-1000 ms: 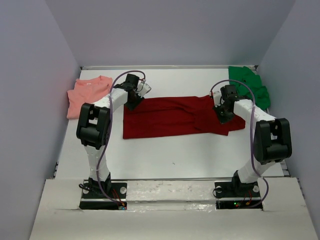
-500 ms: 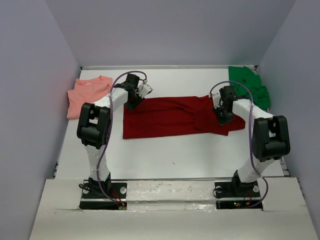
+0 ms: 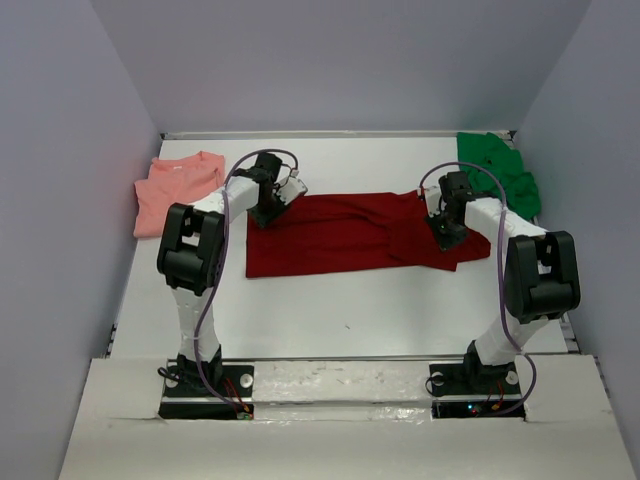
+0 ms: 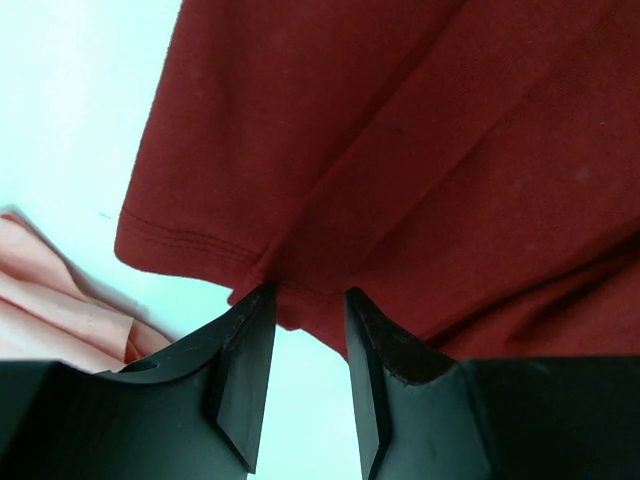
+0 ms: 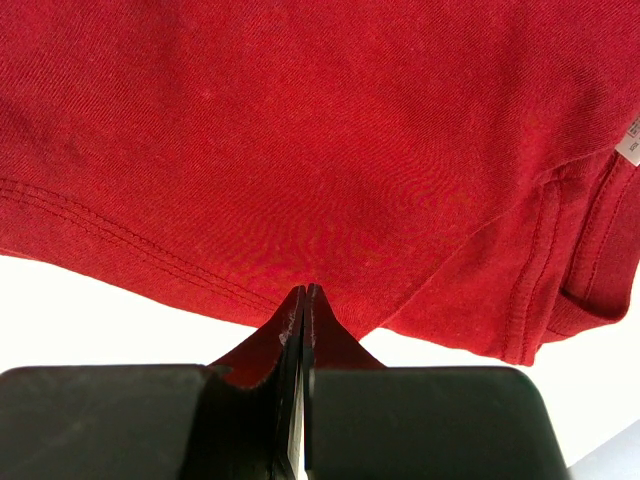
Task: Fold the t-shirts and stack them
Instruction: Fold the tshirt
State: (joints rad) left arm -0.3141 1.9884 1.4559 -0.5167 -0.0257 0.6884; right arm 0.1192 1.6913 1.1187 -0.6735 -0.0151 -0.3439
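- Your dark red cloth t-shirt lies spread sideways across the middle of the top view, flat on the white counter. Long creases run along it, and its right end is doubled over on itself.
- The right gripper is at that right end. In the right wrist view you see its black fingers pressed together with no gap. The shirt's stitched hem puckers to a point right at their tips, so it is pinching the dark red t-shirt by its edge.
- A small white label shows at the right border of that view, beside a stitched seam.
- The left gripper sits at the shirt's upper left corner. In the left wrist view its jaws stand a narrow way apart, with the tips just reaching the hem. A bit of the cloth's edge lies between them, and bare counter shows through the gap lower down. It has not clamped the cloth.
- The salmon pink cloth t-shirt lies rumpled at the left of the counter, in the upper left of the top view. It is apart from the red one, and its edge also shows at the lower left of the left wrist view.
- The bright green cloth t-shirt is bunched in the counter's upper right corner, against the back wall, just behind the right arm.
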